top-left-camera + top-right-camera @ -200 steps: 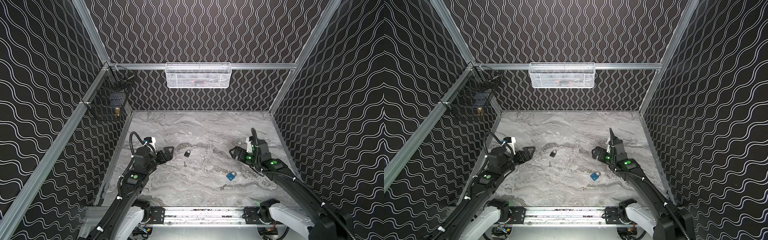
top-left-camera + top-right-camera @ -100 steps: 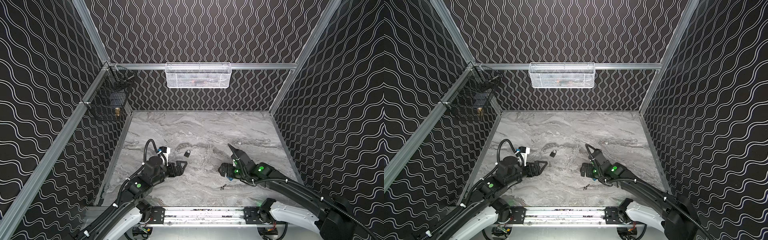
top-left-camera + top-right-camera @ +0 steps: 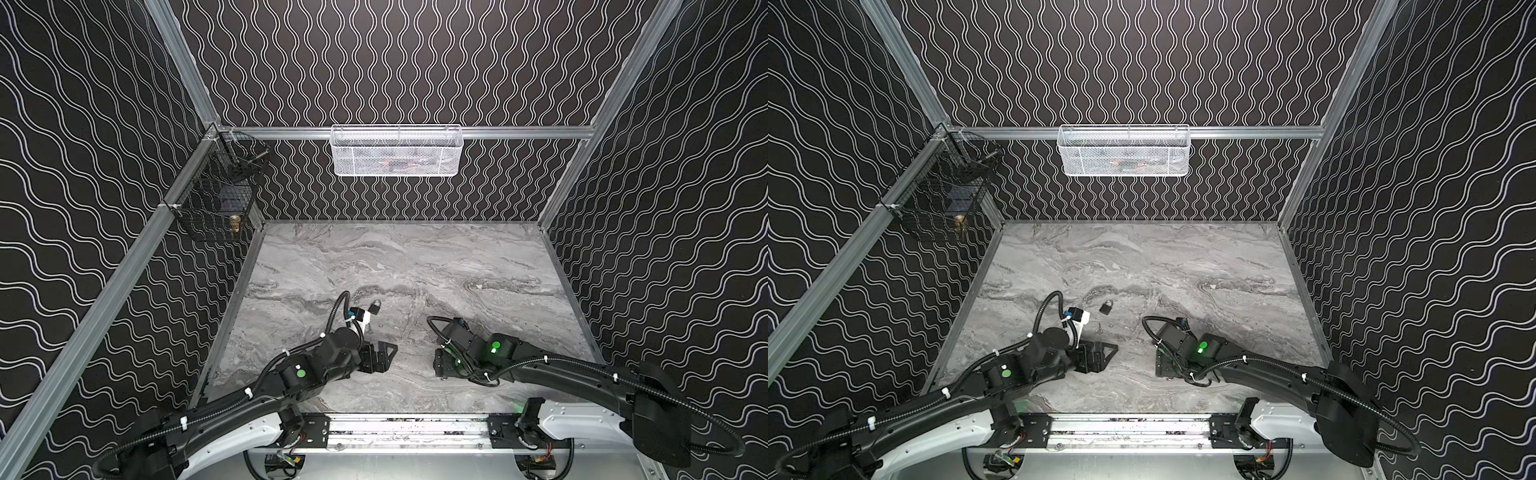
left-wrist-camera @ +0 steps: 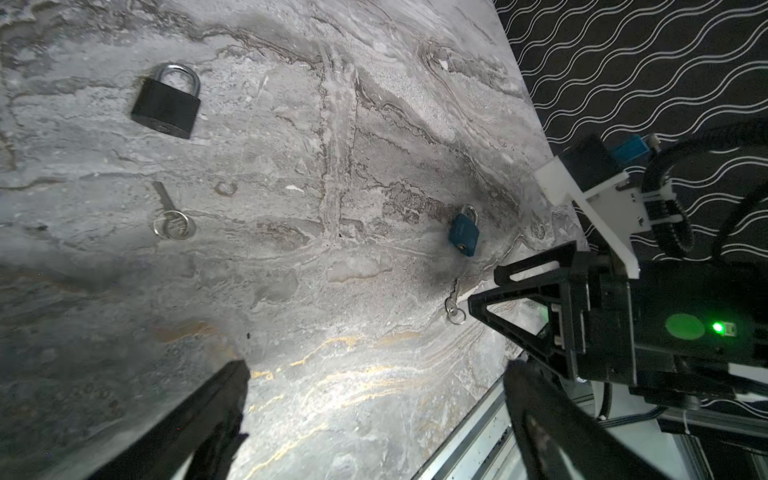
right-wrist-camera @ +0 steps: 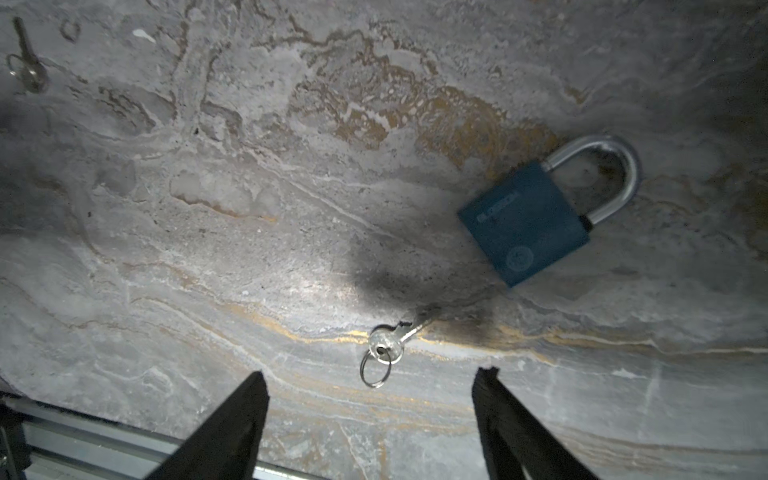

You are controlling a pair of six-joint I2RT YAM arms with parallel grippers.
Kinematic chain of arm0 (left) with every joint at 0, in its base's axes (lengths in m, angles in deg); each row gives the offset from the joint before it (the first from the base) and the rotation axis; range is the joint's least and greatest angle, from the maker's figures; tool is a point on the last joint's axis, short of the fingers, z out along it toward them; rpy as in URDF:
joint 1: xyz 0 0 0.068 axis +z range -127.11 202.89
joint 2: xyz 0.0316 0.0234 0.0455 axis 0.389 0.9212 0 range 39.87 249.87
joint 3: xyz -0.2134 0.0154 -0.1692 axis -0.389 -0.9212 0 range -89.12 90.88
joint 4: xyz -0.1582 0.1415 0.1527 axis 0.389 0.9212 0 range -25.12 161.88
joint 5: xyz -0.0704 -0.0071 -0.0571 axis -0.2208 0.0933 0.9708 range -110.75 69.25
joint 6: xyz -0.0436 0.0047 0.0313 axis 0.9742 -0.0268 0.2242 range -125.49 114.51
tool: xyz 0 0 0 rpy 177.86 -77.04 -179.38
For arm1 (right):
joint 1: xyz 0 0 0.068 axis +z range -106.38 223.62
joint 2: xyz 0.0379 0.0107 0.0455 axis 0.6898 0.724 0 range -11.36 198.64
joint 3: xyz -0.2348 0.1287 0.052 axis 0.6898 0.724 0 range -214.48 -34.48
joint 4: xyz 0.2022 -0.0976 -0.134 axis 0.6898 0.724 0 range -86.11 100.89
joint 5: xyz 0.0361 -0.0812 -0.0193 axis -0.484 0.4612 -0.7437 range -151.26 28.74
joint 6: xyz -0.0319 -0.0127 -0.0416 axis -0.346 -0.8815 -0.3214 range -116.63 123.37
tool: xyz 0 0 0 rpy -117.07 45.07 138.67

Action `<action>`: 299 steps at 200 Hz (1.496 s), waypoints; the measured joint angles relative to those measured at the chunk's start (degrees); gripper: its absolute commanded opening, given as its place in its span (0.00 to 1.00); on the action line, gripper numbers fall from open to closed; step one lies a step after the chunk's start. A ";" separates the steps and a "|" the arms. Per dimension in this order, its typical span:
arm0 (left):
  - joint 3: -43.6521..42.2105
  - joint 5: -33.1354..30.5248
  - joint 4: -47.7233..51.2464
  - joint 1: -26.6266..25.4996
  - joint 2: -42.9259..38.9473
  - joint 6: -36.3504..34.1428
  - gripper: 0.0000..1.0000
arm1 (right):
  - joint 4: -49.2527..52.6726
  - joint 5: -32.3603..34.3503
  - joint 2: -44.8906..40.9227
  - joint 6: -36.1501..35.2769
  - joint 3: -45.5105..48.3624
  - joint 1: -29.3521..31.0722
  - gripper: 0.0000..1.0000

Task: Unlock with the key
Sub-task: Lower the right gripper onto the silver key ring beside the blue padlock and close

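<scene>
Steel-bright, the small key [image 5: 388, 343] lies on the marble tabletop [image 5: 208, 249] just beside the blue padlock [image 5: 525, 224]. Just short of it the right gripper [image 5: 371, 372] hangs low, fingers [image 5: 241, 415] apart and empty; the left gripper [image 4: 378, 368] gapes empty too. Best to straddle the key's head, then pinch low.

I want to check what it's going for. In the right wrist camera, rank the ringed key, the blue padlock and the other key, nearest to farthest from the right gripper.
1. Ringed key: just ahead of the right gripper, in line with the gap between its jaws.
2. Blue padlock: beyond that key, lying flat.
3. Other key: farthest, toward the left arm's side.
</scene>
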 measured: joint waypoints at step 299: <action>2.78 -8.28 1.05 -6.43 5.25 4.48 0.99 | -2.38 -2.36 9.86 2.93 -2.93 5.20 0.57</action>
